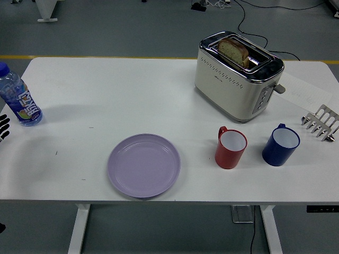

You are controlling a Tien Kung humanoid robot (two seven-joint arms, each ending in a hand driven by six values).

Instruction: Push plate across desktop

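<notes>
A lilac plate point(144, 165) lies flat on the white table point(132, 95), near the front edge and left of centre. Black fingertips of my left hand point(3, 127) show at the far left edge, just below the bottle and well left of the plate. Too little of the hand shows to tell how it is held. My right hand is out of view.
A blue water bottle point(18, 98) stands at the left edge. A red mug point(231, 147) and a blue mug point(280, 144) stand right of the plate. A toaster point(237, 74) with bread sits at the back right, a metal rack point(321, 123) and paper point(302, 91) at the far right.
</notes>
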